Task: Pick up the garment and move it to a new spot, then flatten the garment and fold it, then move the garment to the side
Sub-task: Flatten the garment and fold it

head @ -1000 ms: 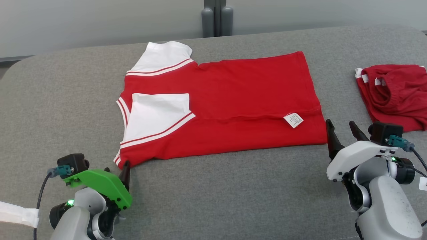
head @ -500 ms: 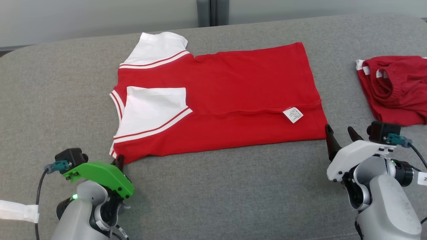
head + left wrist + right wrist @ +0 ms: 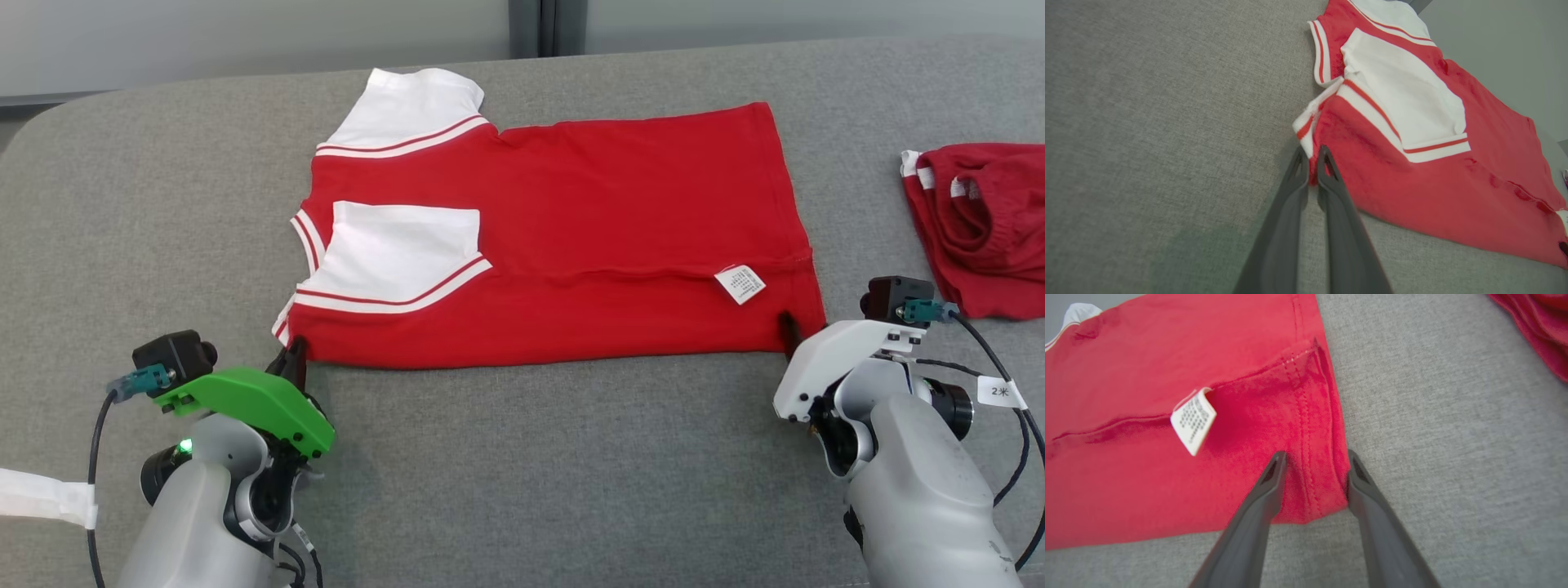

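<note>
I can read "2米" on the small white paper tag point(image 3: 1002, 392) hanging on the thin black cable point(image 3: 984, 348). The print on the white sewn-in label point(image 3: 1193, 421) of the red and white cotton shirt point(image 3: 612, 212) is too small for me to read.

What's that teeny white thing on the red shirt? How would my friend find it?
On the grey fabric surface, find the big red shirt in the middle. Near its front right corner, just inside the hem, sits a little white label. Unlike the shirt's big white sleeves on the left, it's tiny, tilted and covered in small print.

Left gripper point(image 3: 1312, 153) carries a green cover point(image 3: 245, 404), right gripper point(image 3: 1316, 457) a white cover point(image 3: 824, 363); dark fingers point(image 3: 1290, 212), pale grey forearms point(image 3: 188, 523), black cables point(image 3: 94, 457).
</note>
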`<state>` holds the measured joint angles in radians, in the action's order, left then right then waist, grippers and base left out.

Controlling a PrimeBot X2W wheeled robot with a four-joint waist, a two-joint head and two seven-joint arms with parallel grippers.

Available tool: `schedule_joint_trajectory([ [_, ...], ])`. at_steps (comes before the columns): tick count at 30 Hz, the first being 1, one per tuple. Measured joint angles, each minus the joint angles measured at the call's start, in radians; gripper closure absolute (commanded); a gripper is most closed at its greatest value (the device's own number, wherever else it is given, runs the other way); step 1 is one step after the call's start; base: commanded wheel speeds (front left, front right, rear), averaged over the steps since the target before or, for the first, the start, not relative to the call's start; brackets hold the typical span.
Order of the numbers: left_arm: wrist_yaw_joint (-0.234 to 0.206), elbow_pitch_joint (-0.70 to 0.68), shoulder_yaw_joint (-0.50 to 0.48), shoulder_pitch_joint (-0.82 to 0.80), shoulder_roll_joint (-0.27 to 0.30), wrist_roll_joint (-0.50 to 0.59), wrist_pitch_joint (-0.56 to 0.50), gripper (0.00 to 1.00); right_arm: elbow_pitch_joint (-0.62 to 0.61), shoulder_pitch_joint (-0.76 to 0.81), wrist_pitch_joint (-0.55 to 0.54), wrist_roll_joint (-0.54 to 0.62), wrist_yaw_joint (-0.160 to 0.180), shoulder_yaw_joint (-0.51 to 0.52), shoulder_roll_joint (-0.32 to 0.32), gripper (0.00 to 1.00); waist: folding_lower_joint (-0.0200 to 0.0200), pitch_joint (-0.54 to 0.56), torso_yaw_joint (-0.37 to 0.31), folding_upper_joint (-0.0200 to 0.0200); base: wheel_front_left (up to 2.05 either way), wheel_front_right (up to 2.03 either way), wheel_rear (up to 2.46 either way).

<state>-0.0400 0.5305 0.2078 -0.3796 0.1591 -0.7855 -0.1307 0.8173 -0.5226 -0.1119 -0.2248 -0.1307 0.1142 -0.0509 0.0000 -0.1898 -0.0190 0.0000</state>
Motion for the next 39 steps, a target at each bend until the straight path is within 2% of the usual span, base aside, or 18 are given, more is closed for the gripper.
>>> schedule_joint_trajectory([
  [7, 0.006, -0.080, 0.010, 0.026, 0.019, 0.009, 0.009, 1.00, 0.061, -0.026, 0.056, -0.027, 0.000, 0.014, 0.003, 1.00, 0.0000, 0.036, 0.008, 0.0000, 0.00, 0.00, 0.00],
  [12, -0.001, -0.214, 0.028, 0.096, 0.054, 0.027, -0.029, 1.00, 0.009, 0.004, 0.060, -0.027, 0.000, 0.039, 0.003, 1.00, 0.0000, 0.072, 0.008, 0.0000, 0.00, 0.00, 0.00],
  [15, -0.030, -0.320, 0.039, 0.180, 0.082, 0.032, -0.079, 1.00, -0.068, 0.075, 0.038, -0.034, 0.000, 0.037, 0.003, 1.00, 0.0000, 0.093, 0.005, 0.0000, 0.00, 0.00, 0.00],
  [20, -0.107, -0.504, 0.037, 0.366, 0.121, 0.029, -0.143, 1.00, -0.253, 0.240, -0.024, -0.102, 0.000, 0.007, 0.002, 1.00, 0.0000, 0.101, -0.014, 0.0000, 0.00, 0.00, 0.00],
  [24, -0.157, -0.591, 0.019, 0.474, 0.114, 0.001, -0.151, 1.00, -0.389, 0.372, -0.065, -0.135, 0.000, 0.008, 0.003, 1.00, 0.0000, 0.090, -0.022, 0.0000, 0.00, 0.00, 0.00],
  [25, -0.165, -0.596, 0.018, 0.488, 0.112, 0.001, -0.151, 0.97, -0.411, 0.393, -0.075, -0.146, 0.000, 0.008, 0.002, 1.00, 0.0000, 0.088, -0.024, 0.0000, 0.00, 0.00, 0.00],
  [26, -0.175, -0.600, 0.016, 0.503, 0.110, 0.002, -0.146, 0.77, -0.434, 0.415, -0.082, -0.152, 0.000, 0.007, 0.003, 0.78, 0.0000, 0.087, -0.027, 0.0000, 0.00, 0.00, 0.00],
  [27, -0.184, -0.603, 0.012, 0.515, 0.107, 0.002, -0.137, 0.49, -0.453, 0.431, -0.086, -0.152, 0.000, 0.006, 0.003, 0.33, 0.0000, 0.086, -0.031, 0.0000, 0.00, 0.00, 0.00],
  [28, -0.189, -0.605, 0.007, 0.525, 0.102, 0.002, -0.128, 0.00, -0.470, 0.444, -0.091, -0.152, 0.000, 0.005, 0.003, 0.00, 0.0000, 0.085, -0.035, 0.0000, 0.00, 0.00, 0.00],
  [33, -0.194, -0.609, 0.006, 0.530, 0.107, 0.021, -0.107, 0.00, -0.539, 0.483, -0.113, -0.145, 0.000, 0.023, 0.002, 0.00, 0.0000, 0.079, -0.044, 0.0000, 0.00, 0.00, 0.00],
  [36, -0.184, -0.614, 0.010, 0.484, 0.146, 0.050, -0.121, 0.00, -0.579, 0.486, -0.121, -0.123, 0.000, 0.041, 0.001, 0.00, 0.0000, 0.073, -0.048, 0.0000, 0.00, 0.00, 0.00],
  [39, -0.162, -0.618, 0.020, 0.373, 0.194, 0.080, -0.159, 0.00, -0.611, 0.476, -0.126, -0.109, 0.000, 0.048, 0.002, 0.00, 0.0000, 0.063, -0.054, 0.0000, 0.00, 0.00, 0.00],
])
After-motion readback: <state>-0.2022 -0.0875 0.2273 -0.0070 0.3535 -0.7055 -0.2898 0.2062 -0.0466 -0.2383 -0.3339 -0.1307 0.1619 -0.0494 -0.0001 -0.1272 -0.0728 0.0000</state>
